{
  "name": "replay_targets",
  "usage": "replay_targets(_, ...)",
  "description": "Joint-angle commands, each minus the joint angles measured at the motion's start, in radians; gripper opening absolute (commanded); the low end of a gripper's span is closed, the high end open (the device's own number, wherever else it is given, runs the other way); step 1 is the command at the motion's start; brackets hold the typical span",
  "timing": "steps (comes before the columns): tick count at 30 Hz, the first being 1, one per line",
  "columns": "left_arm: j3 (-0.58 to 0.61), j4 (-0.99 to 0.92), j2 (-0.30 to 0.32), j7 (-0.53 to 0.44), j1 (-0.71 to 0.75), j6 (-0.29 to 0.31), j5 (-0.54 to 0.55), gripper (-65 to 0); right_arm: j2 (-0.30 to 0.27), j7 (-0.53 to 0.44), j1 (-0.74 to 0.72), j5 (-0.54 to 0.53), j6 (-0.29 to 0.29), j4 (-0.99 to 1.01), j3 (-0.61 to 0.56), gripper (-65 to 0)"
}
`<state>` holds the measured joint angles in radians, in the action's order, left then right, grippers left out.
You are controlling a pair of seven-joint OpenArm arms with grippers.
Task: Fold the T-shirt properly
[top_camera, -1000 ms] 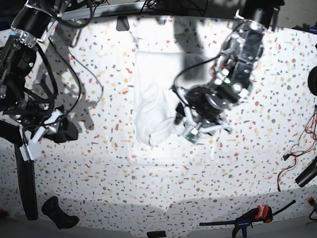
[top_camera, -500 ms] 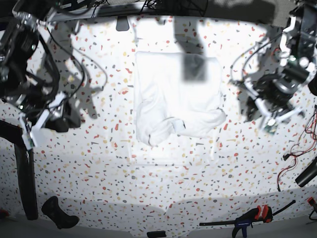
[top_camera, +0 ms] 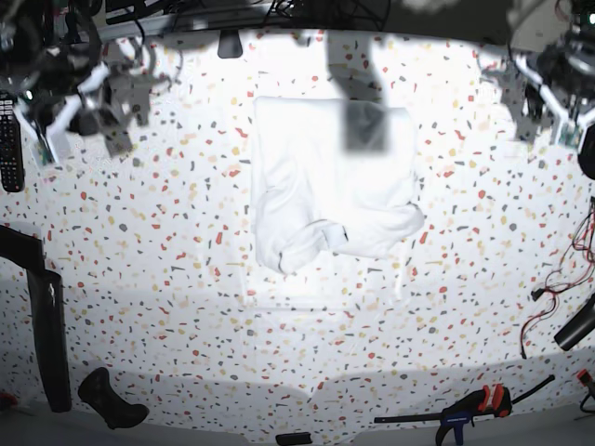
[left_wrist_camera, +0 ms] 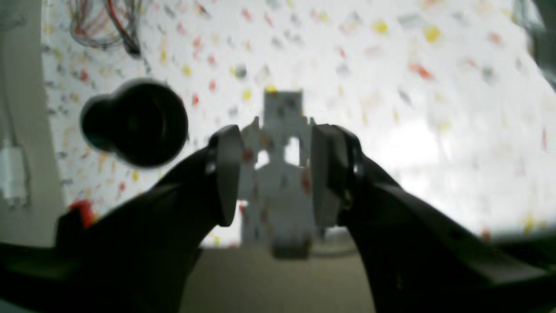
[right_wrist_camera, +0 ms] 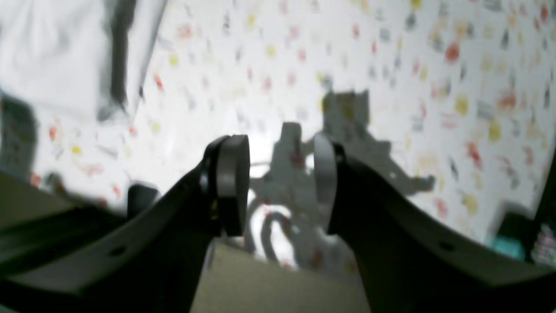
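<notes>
Both arms drawing back: shirt [top_camera: 330, 181] lying bundled mid-table; left claw [left_wrist_camera: 271, 174] and right claw [right_wrist_camera: 276, 182] both parted, holding nothing; next, likely withdrawing out of view.

Harsh overhead light floods the speckled counter [top_camera: 186, 307], bleaching the T-shirt [top_camera: 325, 190] at its centre to near-featureless white; a square grey shadow lies on the cloth near the far edge. The base view bows at its edges and darkens in the corners. Both wrist views are soft and smeared, each claw [left_wrist_camera: 271, 174] [right_wrist_camera: 276, 184] casting a grey shadow on glaring counter.
</notes>
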<state>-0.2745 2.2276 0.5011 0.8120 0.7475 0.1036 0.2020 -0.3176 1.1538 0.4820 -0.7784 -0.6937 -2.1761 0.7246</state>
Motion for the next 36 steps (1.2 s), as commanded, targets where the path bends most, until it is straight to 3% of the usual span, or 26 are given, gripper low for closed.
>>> replay_targets(1,-0.029,0.042,0.012,-0.019,0.046,-0.002,-0.012,-39.6,-0.014,-0.019,0.027,-0.01,-0.004,-0.033,0.032,-41.5)
replay_targets(8,-0.099,0.116,0.011,-0.003,0.288,-0.002,0.021,-39.6,-0.002,-0.019,0.247,-0.017,-0.004,-0.108,0.19,-41.5)
replay_targets(12,-0.099,0.107,0.009,0.001,0.433,0.01,0.083,-39.6,0.048,-0.019,0.388,-0.042,-0.004,-0.118,0.213,-41.5)
replay_targets(15,-0.099,0.067,-0.012,-0.029,0.517,0.081,0.14,-39.6,0.122,-0.019,0.465,-0.045,-0.004,-0.12,0.212,-41.5)
replay_targets(18,-0.097,-0.041,-0.064,-0.095,0.546,0.213,0.142,-39.6,0.192,-0.019,0.507,-0.044,-0.004,-0.117,0.208,-41.5)
replay_targets(20,-0.097,-0.157,-0.092,-0.158,0.539,0.297,0.163,-39.6,0.204,-0.019,0.52,-0.043,-0.004,-0.098,0.19,-41.5)
replay_targets(23,-0.096,-0.379,-0.108,-0.236,0.479,0.45,0.213,-39.6,0.201,-0.024,0.521,0.003,-0.004,-0.034,0.128,-41.5)
replay_targets(26,-0.077,-0.623,-0.101,-0.238,0.36,0.588,0.235,-39.6,0.18,-0.055,0.521,0.082,-0.004,0.068,0.026,-41.5)
replay_targets(29,-0.043,-0.872,-0.099,-0.27,0.22,0.595,0.237,-39.6,0.141,-0.123,0.521,0.209,-0.003,0.203,-0.097,-41.5)
replay_targets(30,-0.027,-0.955,-0.1,-0.304,0.173,0.595,0.237,-39.6,0.124,-0.153,0.521,0.25,0.022,0.256,-0.142,-41.5)
replay_targets(33,0.035,-1.203,-0.1,-0.482,0.035,0.595,0.208,-39.6,0.056,-0.248,0.507,0.331,0.091,0.431,-0.278,-41.5)
replay_targets(35,0.091,-1.357,-0.099,-0.608,-0.061,0.595,0.148,-39.6,0.0,-0.305,0.472,0.333,0.169,0.565,-0.371,-41.5)
replay_targets(36,0.12,-1.424,-0.1,-0.653,-0.109,0.595,0.112,-39.6,-0.027,-0.327,0.439,0.334,0.181,0.637,-0.42,-41.5)
